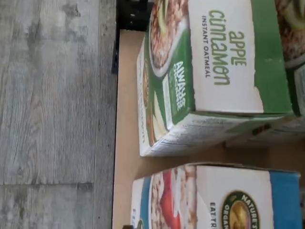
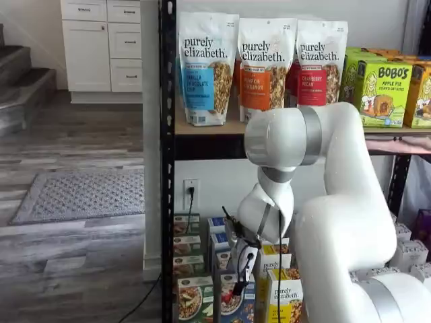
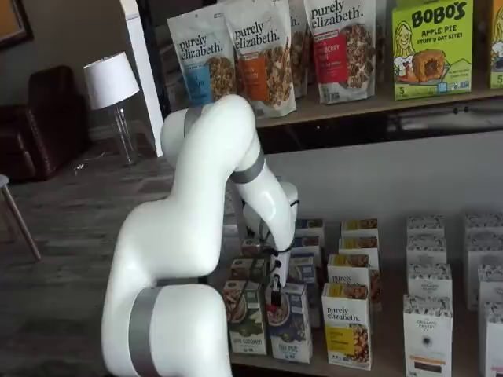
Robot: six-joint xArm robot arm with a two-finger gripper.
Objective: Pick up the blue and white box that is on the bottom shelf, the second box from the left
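The blue and white box [image 3: 289, 323] stands upright at the front of the bottom shelf [image 3: 313, 367], between a green box [image 3: 245, 318] and a yellow-and-white "purely elizabeth" box [image 3: 347, 326]. It also shows in a shelf view [image 2: 236, 304]. My gripper [image 3: 276, 289] hangs just above and in front of its top; it shows in both shelf views [image 2: 240, 277]. The fingers are wide open and hold no box. In the wrist view the blue and white box [image 1: 214, 200] lies beside the green "apple cinnamon" box [image 1: 214, 71] on a tan surface [image 1: 125, 119].
Rows of the same boxes stand behind the front ones. White boxes [image 3: 428, 314] fill the shelf's right part. Granola bags [image 2: 209, 67] and green Bobo's boxes [image 2: 384, 84] stand on the upper shelf. A black post [image 2: 167, 168] marks the rack's left edge, with grey floor [image 1: 52, 95] beyond.
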